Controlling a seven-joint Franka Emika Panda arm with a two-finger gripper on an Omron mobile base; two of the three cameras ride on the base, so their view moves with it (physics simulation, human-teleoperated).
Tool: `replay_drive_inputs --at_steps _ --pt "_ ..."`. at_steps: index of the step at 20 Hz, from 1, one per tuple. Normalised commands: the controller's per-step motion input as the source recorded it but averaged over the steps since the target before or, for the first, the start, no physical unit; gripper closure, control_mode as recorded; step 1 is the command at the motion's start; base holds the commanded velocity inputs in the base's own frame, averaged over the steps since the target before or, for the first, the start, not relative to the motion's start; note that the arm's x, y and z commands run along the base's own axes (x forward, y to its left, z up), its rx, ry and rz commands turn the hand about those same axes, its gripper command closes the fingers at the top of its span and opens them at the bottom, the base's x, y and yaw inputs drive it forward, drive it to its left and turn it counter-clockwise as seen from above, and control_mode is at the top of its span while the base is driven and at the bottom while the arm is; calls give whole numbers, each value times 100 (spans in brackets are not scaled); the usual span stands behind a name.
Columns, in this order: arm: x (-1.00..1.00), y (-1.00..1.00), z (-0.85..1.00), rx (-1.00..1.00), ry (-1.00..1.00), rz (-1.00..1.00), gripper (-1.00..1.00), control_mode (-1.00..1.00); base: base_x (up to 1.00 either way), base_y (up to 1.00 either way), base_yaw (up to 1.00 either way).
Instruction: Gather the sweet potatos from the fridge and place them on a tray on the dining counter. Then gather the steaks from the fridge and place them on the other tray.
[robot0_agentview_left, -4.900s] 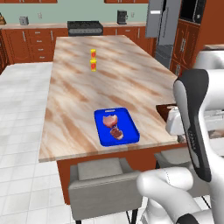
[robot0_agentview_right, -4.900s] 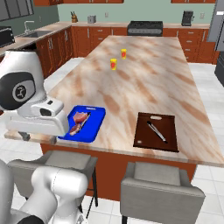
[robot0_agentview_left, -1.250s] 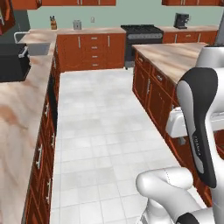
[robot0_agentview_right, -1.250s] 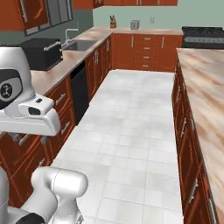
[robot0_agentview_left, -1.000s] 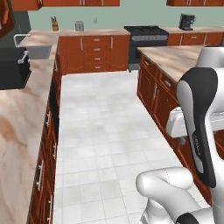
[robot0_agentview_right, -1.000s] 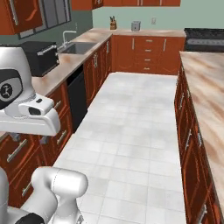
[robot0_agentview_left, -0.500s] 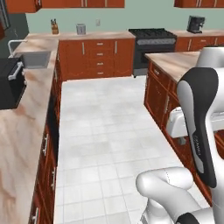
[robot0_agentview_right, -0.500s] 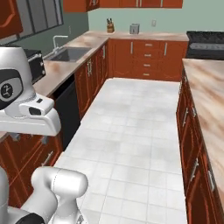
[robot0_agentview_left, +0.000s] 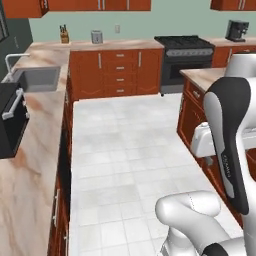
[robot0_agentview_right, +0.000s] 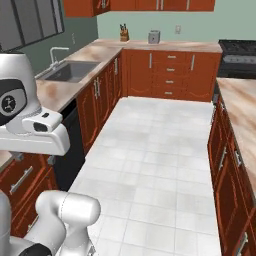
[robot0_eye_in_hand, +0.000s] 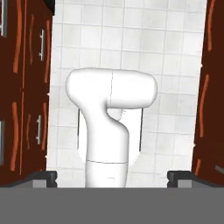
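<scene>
Between two runs of red-brown cabinets, a white tiled floor is seen from the base. In the hand view the gripper is pointed down at that floor, its two dark fingertips spread wide apart with nothing held between them. The dining counter is seen as a marbled top at the right edge of the right base view. A sink is set in the wall counter on the left, and a black stove is placed against the far wall.
</scene>
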Motion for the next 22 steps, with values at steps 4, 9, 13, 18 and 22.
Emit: replay_drive_inputs --at_steps 4,9,13,18,22 --pt "0 0 0 0 0 0 -100 100 100 18 0" --pt "0 0 0 0 0 0 -100 100 100 0 0" --pt "0 0 0 0 0 0 -100 100 100 3 0" --pt "0 0 0 0 0 0 -100 100 100 23 0" --pt "0 0 0 0 0 0 -100 100 100 31 0"
